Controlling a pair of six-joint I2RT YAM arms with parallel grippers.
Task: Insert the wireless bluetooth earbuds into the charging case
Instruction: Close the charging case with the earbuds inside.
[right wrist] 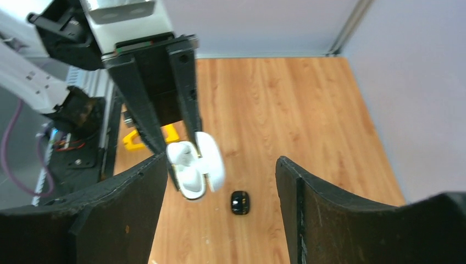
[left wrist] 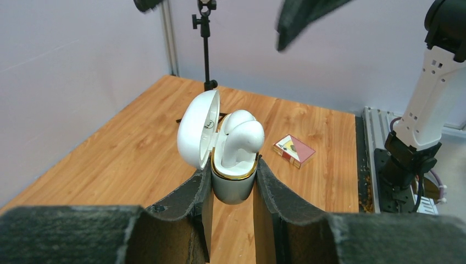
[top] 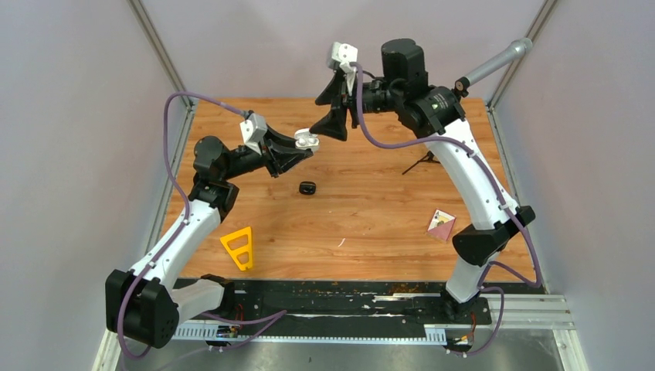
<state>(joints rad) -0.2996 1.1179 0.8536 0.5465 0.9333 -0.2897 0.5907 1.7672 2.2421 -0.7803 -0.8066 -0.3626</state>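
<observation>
Now, left jaws: pinching the bottom half of the white charging case (left wrist: 233,187), holding it up above the tabletop (top: 371,209).
Case lid (left wrist: 197,129): flipped open and standing up.
White earbuds (left wrist: 242,140): two, sitting side by side inside the open case.
Right jaws: spread wide, up in the air near the case, not touching it.
Black case (top: 307,188): lying on the tabletop, below the two arms.
Yellow triangle (top: 239,248): on the tabletop by the left arm.
</observation>
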